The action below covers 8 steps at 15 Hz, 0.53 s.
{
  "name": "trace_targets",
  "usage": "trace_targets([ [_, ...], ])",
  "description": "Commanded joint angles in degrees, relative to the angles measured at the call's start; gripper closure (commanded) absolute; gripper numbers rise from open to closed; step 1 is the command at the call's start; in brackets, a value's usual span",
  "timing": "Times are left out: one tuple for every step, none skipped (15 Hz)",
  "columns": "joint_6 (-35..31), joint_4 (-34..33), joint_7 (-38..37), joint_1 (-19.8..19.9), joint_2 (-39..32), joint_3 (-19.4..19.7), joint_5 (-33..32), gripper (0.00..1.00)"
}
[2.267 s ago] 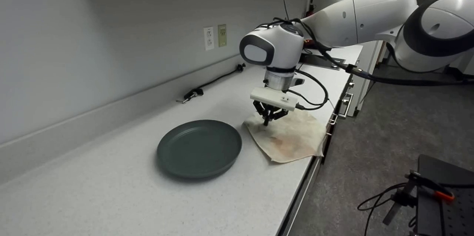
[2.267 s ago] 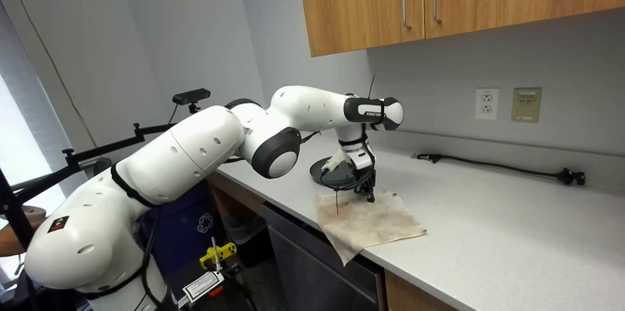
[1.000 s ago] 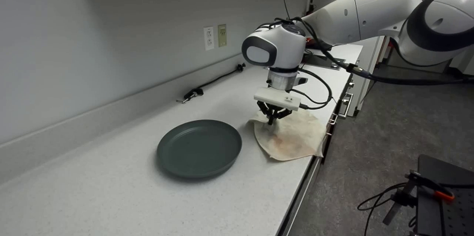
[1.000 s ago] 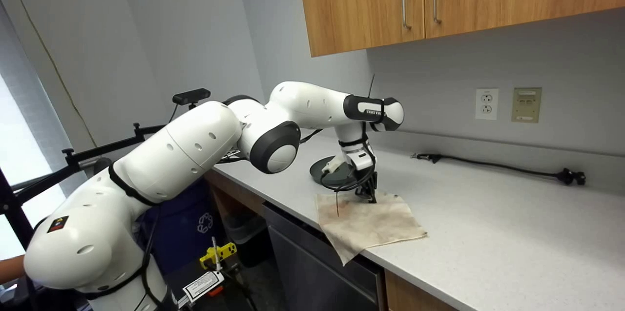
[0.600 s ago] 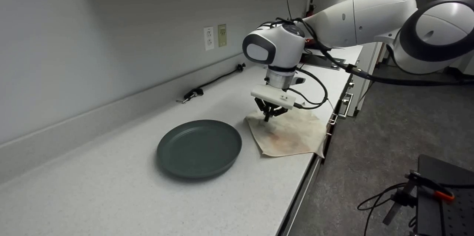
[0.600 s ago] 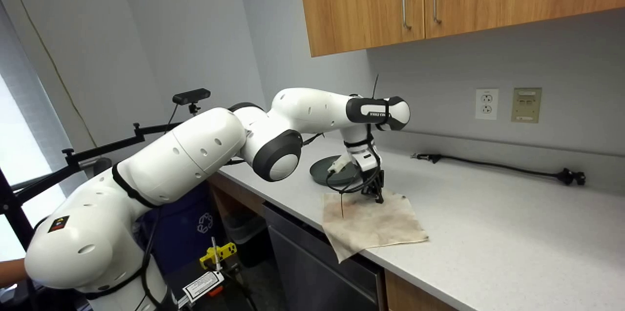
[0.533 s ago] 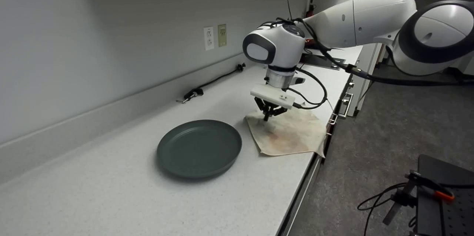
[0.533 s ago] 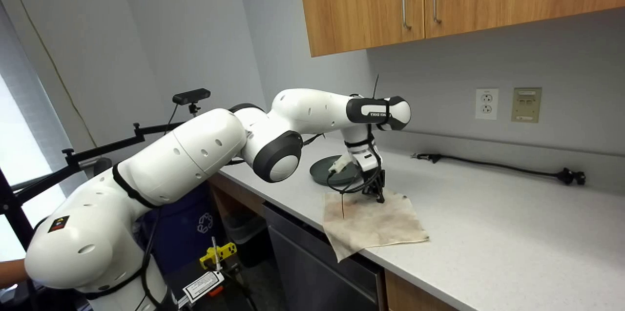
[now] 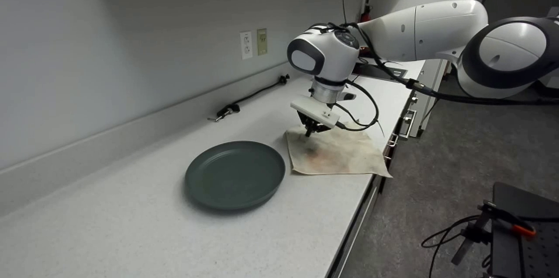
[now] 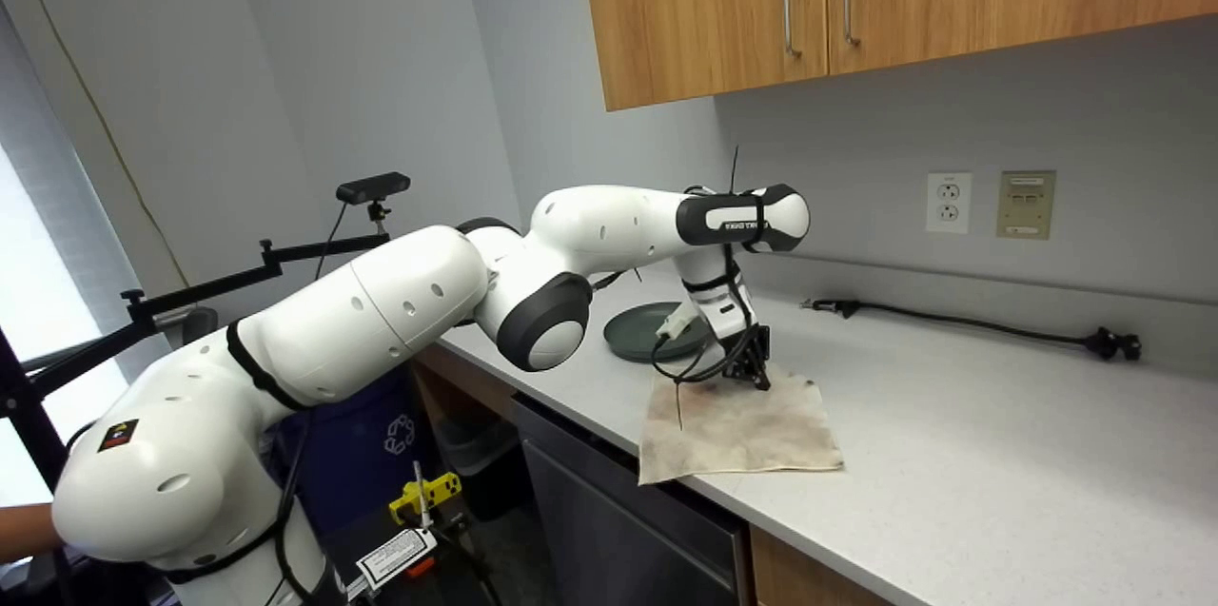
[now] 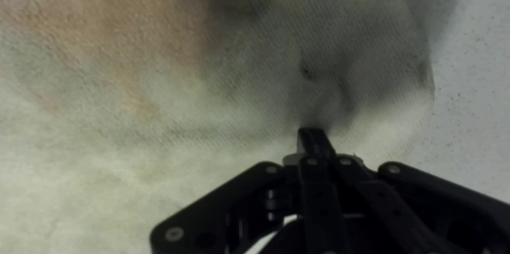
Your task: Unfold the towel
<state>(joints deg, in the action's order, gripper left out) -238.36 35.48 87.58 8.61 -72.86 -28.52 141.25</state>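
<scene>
The beige towel (image 9: 345, 156) (image 10: 752, 435) lies spread nearly flat on the counter, its near edge almost straight. One corner sticks out past the counter's front edge. Brown and dark smudges mark the towel (image 11: 119, 38) in the wrist view, where its edge borders bare counter on the right. My gripper (image 9: 308, 133) (image 10: 761, 384), tilted, stands over the towel near its plate-side end, away from the front edge. Its fingertips (image 11: 314, 138) are together, with no cloth visible between them. Whether the tips press on the towel cannot be told.
A round dark green plate (image 9: 236, 173) sits beside the towel on the white counter (image 9: 153, 225). A black cord (image 9: 257, 94) (image 10: 961, 322) lies along the back wall. Wooden cabinets (image 10: 704, 16) hang overhead, and the arm's looped cables hang beside the gripper.
The gripper has shifted slightly toward the back wall and tilted more. The towel has turned and slid with it, so its near edge is straighter and farther back. The gripper has stayed shut.
</scene>
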Motion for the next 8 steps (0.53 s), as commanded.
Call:
trace_targets([
  [3.1, -5.6, -3.4, -2.2, -2.3, 1.6, -2.4, 1.00],
  [3.7, -5.5, -4.1, -2.3, -2.2, 1.9, -2.6, 1.00],
  [3.9, -5.2, -4.5, -2.3, -2.0, 2.1, -2.9, 1.00],
  [3.1, -4.3, -4.0, -2.1, -1.6, 2.0, -3.0, 1.00],
  [2.1, -3.6, -3.6, -1.5, -1.3, 1.2, -2.3, 1.00],
  [0.8, -2.9, -3.2, -1.1, -0.7, 1.0, -2.0, 1.00],
  [-1.1, -1.9, -2.5, -0.5, 0.0, 0.5, -1.3, 1.00],
  [-3.3, -1.1, -1.8, -0.1, 0.6, 0.1, -0.7, 1.00],
])
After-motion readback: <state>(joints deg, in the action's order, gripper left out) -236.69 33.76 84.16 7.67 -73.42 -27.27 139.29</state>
